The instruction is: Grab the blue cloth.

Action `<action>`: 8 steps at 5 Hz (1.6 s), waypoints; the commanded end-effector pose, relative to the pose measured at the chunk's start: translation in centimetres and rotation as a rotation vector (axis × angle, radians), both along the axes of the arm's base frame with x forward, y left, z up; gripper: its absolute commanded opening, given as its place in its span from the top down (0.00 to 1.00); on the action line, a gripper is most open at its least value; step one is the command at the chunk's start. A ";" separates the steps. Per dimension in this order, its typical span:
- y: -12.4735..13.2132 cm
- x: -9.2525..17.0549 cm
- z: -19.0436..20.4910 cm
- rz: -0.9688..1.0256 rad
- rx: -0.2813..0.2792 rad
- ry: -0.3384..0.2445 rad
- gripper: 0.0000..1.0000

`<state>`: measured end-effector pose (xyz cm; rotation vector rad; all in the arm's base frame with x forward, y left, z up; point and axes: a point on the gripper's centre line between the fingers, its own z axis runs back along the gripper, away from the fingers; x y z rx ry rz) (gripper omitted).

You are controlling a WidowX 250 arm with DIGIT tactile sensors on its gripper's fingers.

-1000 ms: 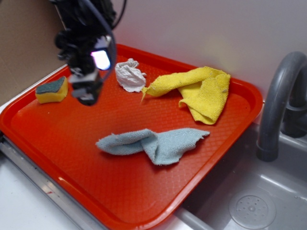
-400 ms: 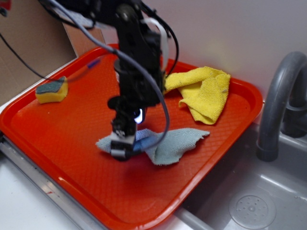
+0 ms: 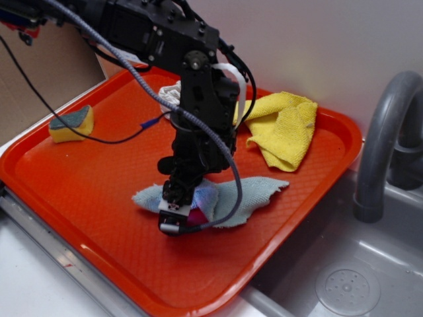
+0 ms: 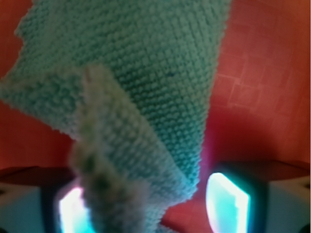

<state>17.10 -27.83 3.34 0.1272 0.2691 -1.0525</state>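
Observation:
The blue cloth (image 3: 248,193) lies crumpled on the red tray (image 3: 79,178), a pale grey-blue terry rag. My gripper (image 3: 180,212) is down on its left fold, pointing at the tray. In the wrist view the cloth (image 4: 146,87) fills about half the frame and a raised fold runs down between my two lit fingertips (image 4: 227,199). My gripper (image 4: 150,206) is open: the jaws stand wide apart on either side of the fold, with bare tray showing by the right one.
A yellow cloth (image 3: 284,129) lies at the tray's back right. A small white wad (image 3: 173,92) is mostly hidden behind the arm. A yellow-green sponge (image 3: 71,123) sits at the left. A grey sink (image 3: 344,284) and tap (image 3: 383,139) stand to the right.
The arm has come down onto the blue cloth's left fold. The cloth has not moved.

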 end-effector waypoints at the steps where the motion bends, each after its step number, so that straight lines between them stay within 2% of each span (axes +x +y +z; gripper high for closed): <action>1: 0.6 -0.5 5.3 0.171 -0.036 -0.127 1.00; 2: 2.7 1.0 8.1 0.315 -0.041 -0.178 1.00; 3: 5.1 1.4 10.6 0.538 -0.054 -0.186 1.00; 4: 10.2 -0.1 13.3 0.793 -0.108 -0.193 1.00; 5: 13.1 -1.9 16.1 0.960 -0.151 -0.285 1.00; 6: 15.2 -3.4 18.7 1.090 -0.193 -0.362 1.00; 7: 16.5 -4.2 20.3 1.196 -0.183 -0.458 1.00; 8: 16.8 -3.3 19.3 1.188 -0.185 -0.448 1.00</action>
